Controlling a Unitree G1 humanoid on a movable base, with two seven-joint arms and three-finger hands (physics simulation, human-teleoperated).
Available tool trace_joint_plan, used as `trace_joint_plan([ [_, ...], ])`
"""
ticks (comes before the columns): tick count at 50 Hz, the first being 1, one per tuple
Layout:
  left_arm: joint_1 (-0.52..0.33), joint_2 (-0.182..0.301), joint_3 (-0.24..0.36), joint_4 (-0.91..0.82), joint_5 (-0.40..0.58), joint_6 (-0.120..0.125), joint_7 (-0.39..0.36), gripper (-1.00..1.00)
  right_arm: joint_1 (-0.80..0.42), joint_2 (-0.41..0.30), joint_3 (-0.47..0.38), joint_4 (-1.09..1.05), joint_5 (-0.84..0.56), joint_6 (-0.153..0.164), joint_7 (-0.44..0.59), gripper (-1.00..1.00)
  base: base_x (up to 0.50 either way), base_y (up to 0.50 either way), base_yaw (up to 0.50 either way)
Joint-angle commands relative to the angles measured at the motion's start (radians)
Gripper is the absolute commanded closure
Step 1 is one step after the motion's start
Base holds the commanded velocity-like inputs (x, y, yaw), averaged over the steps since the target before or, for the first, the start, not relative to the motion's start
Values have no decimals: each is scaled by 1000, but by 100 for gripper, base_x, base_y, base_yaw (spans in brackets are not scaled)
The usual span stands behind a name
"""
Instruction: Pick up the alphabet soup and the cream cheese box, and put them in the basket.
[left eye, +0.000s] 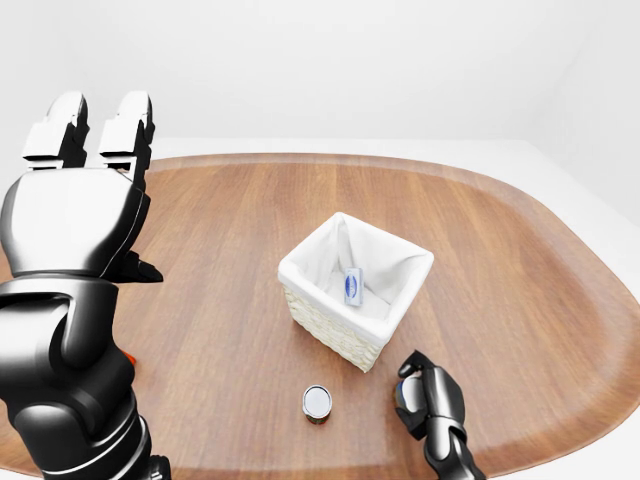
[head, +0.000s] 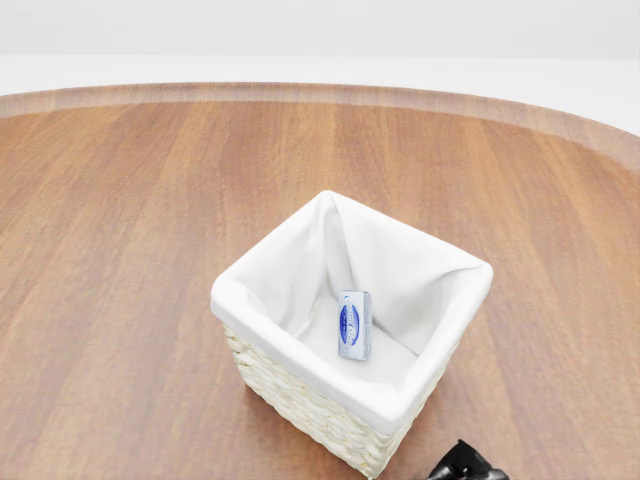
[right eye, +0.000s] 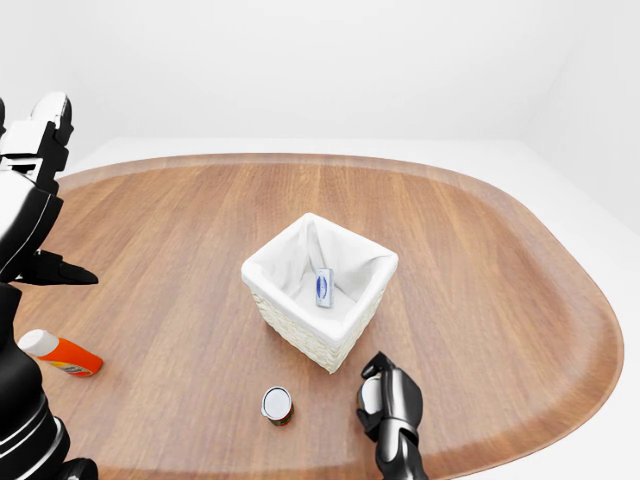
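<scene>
A wicker basket (head: 330, 415) with a white cloth lining is sitting near the middle of the oval wooden table (right eye: 480, 250); the cream cheese box (head: 354, 324) is lying flat on the basket's floor, already inside. The soup can (right eye: 277, 405) is between the right hand's fingers; another can is standing upright on the table close to the near edge, below the basket's lower corner in the right-eye view and apart from it — nothing is touching it.

The right hand (right eye: 390, 400) is hovering just right of that other can, over the table near that same edge; its fingers (left eye: 415, 362) are curled around the soup can. In the head view only its dark tip is poking in at the bottom edge, beside the basket's lower corner.

The left hand (left eye: 85, 190) is rising large at the left of the left-eye view, well away from the basket; its fingers (left eye: 125, 125) are pointing straight up, spread and holding nothing.

An orange bottle with a white cap (right eye: 60, 353) is lying on its side near the table's left edge — partly hidden behind the left arm.
</scene>
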Motion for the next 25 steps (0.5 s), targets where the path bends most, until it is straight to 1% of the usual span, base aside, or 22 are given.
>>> trace_joint_plan([
  [1, -4, 2, -1, -2, 5, 0, 0, -100, 0, -3, -50, 5, 40, 0, 0, 100, 0, 0, 0],
  [3, -1, -1, -2, 1, 2, 0, 0, -100, -4, 3, -65, -4, 38, 0, 0, 100, 0, 0, 0],
  [4, 1, -1, -1, 0, 2, 0, 0, -100, -10, 2, -69, 2, 67, 0, 0, 100, 0, 0, 0],
  [9, 1, -1, -1, 1, 3, 0, 0, -100, -28, -5, -86, 22, 99, 0, 0, 100, 0, 0, 0],
  [18, -1, -2, -4, 2, 11, 0, 0, -100, 16, -6, -149, -170, 151, 0, 0, 100, 0, 0, 0],
  [25, -3, -4, -5, 4, 18, 0, 0, -100, 33, 0, -192, -275, 184, 0, 0, 100, 0, 0, 0],
])
